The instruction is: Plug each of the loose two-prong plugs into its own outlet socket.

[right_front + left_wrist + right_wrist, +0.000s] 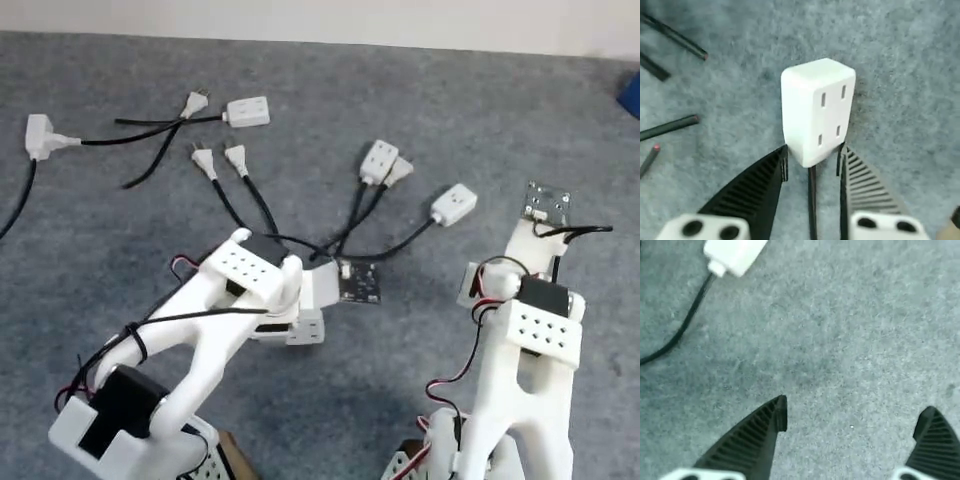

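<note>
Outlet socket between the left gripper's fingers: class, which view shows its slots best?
Left wrist view: the outlet socket faces it, four slots clear. High view: the left arm partly covers it. Right wrist view: a different socket.

Arm structure: white printed-plastic arm links [215, 345] and perforated white wrist brackets [540, 328]. Actuators: black box-shaped servo motors [122, 402]. Wiring: thin red and black cables [200, 317]. End effector: black ribbed wedge-shaped fingers [750, 195].

Robot test bench, grey felt tabletop [480, 100]
</note>
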